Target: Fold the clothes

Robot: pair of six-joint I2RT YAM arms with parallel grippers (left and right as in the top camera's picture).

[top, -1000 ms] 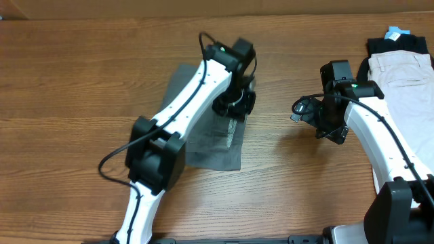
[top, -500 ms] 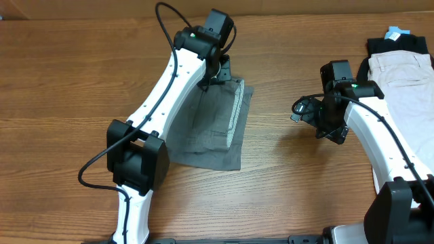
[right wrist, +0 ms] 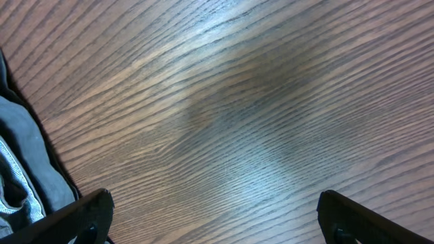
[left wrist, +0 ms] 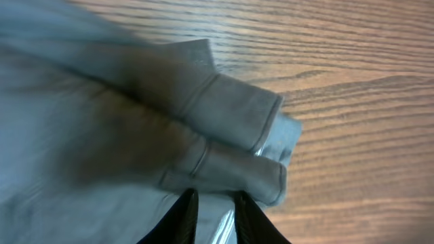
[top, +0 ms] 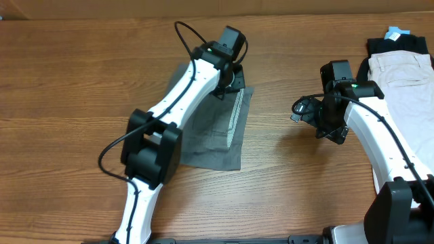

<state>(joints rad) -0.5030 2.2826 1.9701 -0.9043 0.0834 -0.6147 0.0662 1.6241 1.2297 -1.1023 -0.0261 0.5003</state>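
Observation:
The grey shorts lie folded into a narrow upright rectangle in the middle of the table, with a stitched hem running down the right side. My left gripper is at their far right corner. In the left wrist view its fingers are slightly apart above the cloth, holding nothing. My right gripper hovers wide open and empty over bare wood to the right of the shorts. In the right wrist view its fingers frame only tabletop, with an edge of grey cloth at the left.
A stack of folded clothes sits at the far right edge: beige trousers over a black garment with a blue tag. The wooden table stretches out to the left of the shorts.
My left gripper went from the middle of the shorts up to their far edge, then shifted slightly right to the far right corner. The shorts now show as a flat folded rectangle. The right arm is still.

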